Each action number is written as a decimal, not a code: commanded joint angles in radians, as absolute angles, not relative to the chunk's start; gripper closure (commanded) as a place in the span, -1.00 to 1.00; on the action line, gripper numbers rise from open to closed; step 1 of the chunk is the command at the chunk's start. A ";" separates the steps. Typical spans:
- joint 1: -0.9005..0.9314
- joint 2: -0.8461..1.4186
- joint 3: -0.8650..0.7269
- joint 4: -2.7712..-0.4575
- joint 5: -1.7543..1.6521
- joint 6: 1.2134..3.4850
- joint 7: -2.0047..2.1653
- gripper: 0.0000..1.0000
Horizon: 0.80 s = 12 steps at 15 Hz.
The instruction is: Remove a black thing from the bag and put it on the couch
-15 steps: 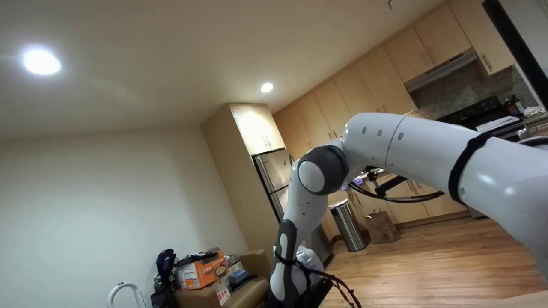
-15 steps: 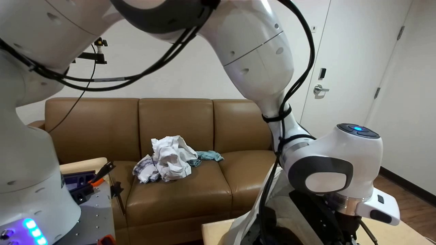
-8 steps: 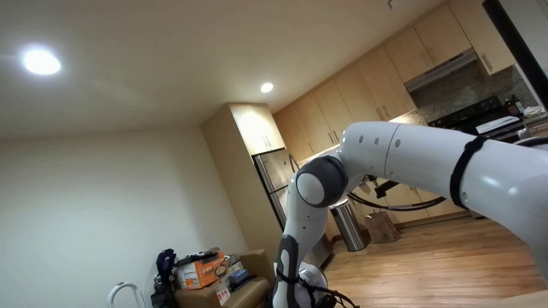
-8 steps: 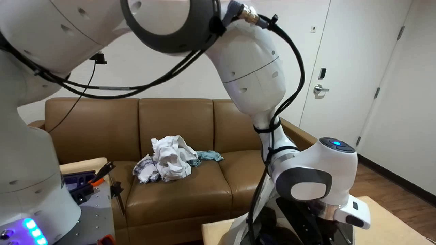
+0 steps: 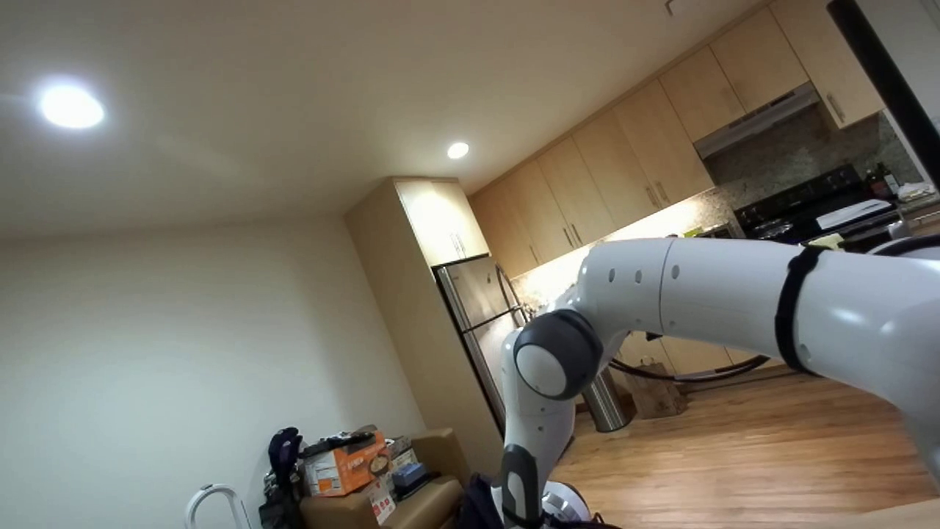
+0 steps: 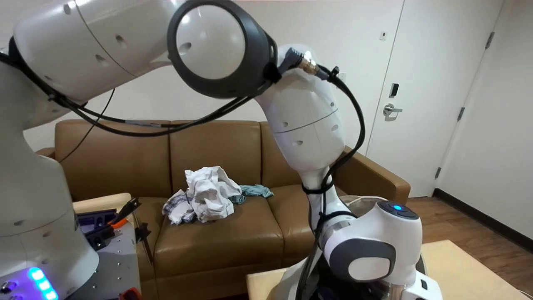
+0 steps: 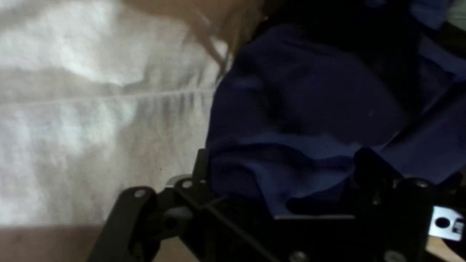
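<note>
Inside bag (image 7: 83, 145), navy cloth (image 7: 309, 94), fingers (image 7: 369, 167) spread

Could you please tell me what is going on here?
The robot arm reaches down into a pale bag on a wooden table, apparently to take out something dark for the couch. In the wrist view, the gripper stands open, with a dark blue cloth showing between its fingers; it does not look gripped yet. On the couch lie a white cloth, a checked cloth and a teal cloth.
</note>
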<state>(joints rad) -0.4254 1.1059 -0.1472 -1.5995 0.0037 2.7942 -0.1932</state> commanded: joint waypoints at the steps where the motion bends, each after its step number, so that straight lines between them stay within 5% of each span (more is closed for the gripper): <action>1: -0.440 1.219 -0.180 -1.529 -0.044 2.914 -0.214 -1.00; 2: -0.455 1.240 -0.168 -1.513 -0.042 2.938 -0.214 -1.00; 3: -0.469 1.257 -0.153 -1.497 -0.038 2.957 -0.215 -0.50; 12: -0.549 1.206 -0.064 -1.496 0.009 2.930 -0.195 0.59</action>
